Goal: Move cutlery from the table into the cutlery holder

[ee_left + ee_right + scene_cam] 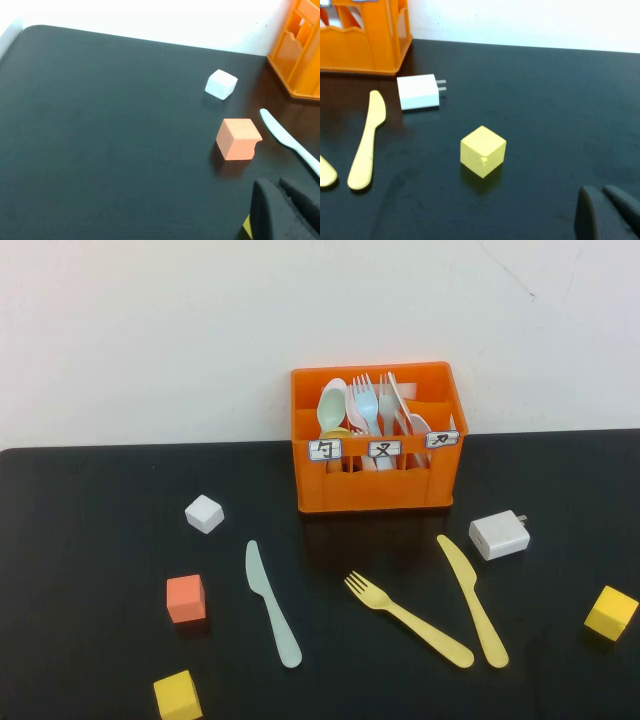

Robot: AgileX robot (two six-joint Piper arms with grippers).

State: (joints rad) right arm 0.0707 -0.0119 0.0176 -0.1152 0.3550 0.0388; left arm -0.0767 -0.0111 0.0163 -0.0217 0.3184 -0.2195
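At the lower edge of the high view, the near yellow cube (pixel 177 696) is cut off. Lower right of the left wrist view, the left gripper (pixel 285 210) shows only as dark closed fingertips, cropped; the mint-green knife (pixel 290 142) exits at right. Lower right of the right wrist view, the right gripper (pixel 609 212) is likewise cropped, closed. The holder labels (pixel 384 449) are readable in the high view.

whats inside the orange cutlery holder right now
The cutlery holder already holds upright plastic pieces: a pale green spoon, a light blue fork and whitish ones beside it. Their lower ends are hidden behind its front wall.
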